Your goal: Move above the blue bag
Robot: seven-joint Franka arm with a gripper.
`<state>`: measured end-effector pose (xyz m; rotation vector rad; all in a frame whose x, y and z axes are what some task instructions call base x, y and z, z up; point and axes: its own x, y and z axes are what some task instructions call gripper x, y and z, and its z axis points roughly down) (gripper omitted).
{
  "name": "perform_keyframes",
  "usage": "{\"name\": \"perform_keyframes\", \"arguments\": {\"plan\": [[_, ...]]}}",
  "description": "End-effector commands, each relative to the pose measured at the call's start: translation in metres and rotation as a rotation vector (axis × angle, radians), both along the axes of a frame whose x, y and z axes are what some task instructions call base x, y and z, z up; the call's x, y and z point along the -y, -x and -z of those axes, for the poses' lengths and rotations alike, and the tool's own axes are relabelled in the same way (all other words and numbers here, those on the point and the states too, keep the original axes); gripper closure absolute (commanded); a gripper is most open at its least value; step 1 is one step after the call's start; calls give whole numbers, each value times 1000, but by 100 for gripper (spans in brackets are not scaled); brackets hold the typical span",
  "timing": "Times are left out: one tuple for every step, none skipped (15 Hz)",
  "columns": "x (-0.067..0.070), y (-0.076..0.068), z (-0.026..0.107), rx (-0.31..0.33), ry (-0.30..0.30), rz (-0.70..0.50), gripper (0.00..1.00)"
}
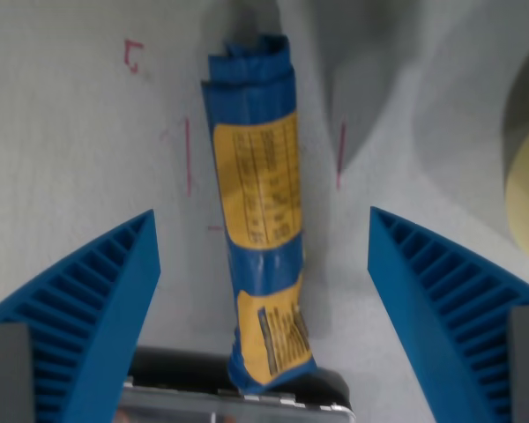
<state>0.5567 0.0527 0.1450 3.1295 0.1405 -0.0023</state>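
The end effector (263, 231) is spread wide and holds nothing. The blue bag (257, 203) lies lengthwise on the white tabletop (62, 141), centred between both fingers (101, 291), touching neither.

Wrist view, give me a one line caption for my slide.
Open gripper with blue ribbed fingers poised over a long blue and yellow plastic bag lying on a white table marked with red lines.

Blurred, unreadable print on the blue bag's (257, 203) yellow labels; no legible text.
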Motion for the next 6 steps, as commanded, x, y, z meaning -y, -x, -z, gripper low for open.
{"name": "perform_keyframes", "arguments": {"plan": [[-6, -9, 4, -13, 107, 19, 0], [-6, -8, 4, -10, 107, 20, 0], [-7, -8, 5, -7, 107, 21, 0], [-7, -8, 5, -5, 107, 21, 0], [-8, -8, 5, -4, 107, 22, 0], [-8, -8, 5, -4, 107, 22, 0]]}}
